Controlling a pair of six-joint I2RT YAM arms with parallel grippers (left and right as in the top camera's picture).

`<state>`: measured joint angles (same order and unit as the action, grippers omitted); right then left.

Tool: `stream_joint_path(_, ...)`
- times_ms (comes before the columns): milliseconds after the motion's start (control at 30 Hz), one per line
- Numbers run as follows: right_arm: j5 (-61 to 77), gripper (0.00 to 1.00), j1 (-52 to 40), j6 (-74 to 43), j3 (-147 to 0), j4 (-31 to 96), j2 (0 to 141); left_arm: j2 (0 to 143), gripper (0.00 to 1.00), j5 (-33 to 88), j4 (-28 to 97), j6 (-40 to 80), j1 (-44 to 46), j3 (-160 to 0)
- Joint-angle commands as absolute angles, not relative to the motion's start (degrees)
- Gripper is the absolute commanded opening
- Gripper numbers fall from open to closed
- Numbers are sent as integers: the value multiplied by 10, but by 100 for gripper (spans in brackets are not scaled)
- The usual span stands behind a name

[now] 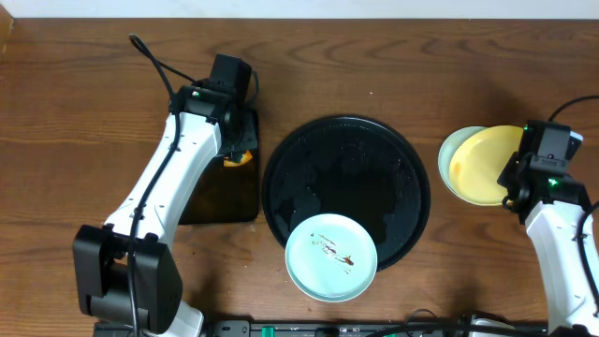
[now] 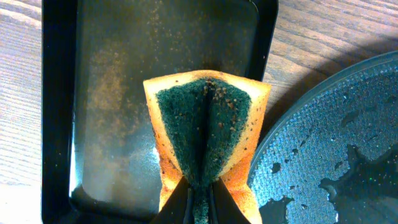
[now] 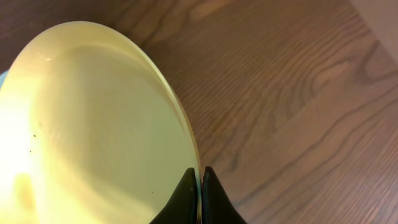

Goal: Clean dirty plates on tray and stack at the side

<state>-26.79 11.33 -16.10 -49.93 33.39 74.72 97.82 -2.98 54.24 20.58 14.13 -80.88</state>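
Observation:
The round black tray (image 1: pixel 309 164) lies mid-table, wet. A mint-blue plate (image 1: pixel 330 256) with dark brown streaks rests on its front rim. At the right, on the bare wood, my right gripper (image 3: pixel 199 176) is shut on the rim of the pale yellow plate (image 3: pixel 93 137), also seen in the overhead view (image 1: pixel 482 166). It lies over a pale mint plate (image 1: pixel 450 150). My left gripper (image 2: pixel 200 186) is shut on the folded green-yellow sponge (image 2: pixel 205 130), held over the rectangular tray beside the round tray's edge (image 2: pixel 336 143).
The small rectangular black tray (image 2: pixel 93 93) sits left of the round tray, under the left arm (image 1: pixel 178 168). Bare wood tabletop (image 1: pixel 449 56) surrounds everything. The table's front edge runs close below the streaked plate.

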Motion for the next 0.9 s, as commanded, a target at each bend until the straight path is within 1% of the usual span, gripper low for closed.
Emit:
stream_joint_path(0,-221,29,126,-173,-505,312,754,963,7,-37,547,195,139,-807)
stream_joint_path(33,-204,37,126,-173,-505,305,754,963,8,-37,547,195,139,-807)
stream_joint_path(67,-181,39,126,-169,-505,299,754,963,7,-37,548,195,139,-807)
stream_joint_path(167,-84,39,123,-166,-505,296,754,963,8,-37,551,195,139,-807)
stream_joint_path(300,94,40,107,-149,-505,312,754,963,7,-37,553,195,139,-807)
stream_joint_path(433,181,42,67,-145,-505,371,754,963,7,-37,552,195,139,-807)
stream_joint_path(533,200,42,26,-145,-505,424,754,963,8,-37,552,195,139,-807)
stream_joint_path(600,200,47,-5,-145,-505,459,754,963,7,-37,552,195,139,-807)
stream_joint_path(633,200,47,-36,-145,-504,492,754,963,8,-37,552,195,139,-807)
stream_joint_path(733,201,48,-87,-146,-496,532,754,963,7,-37,553,195,139,-807)
stream_joint_path(767,205,48,-121,-148,-485,546,754,963,7,-37,553,195,139,-807)
stream_joint_path(867,223,49,-172,-163,-459,540,754,963,8,-37,552,195,139,-807)
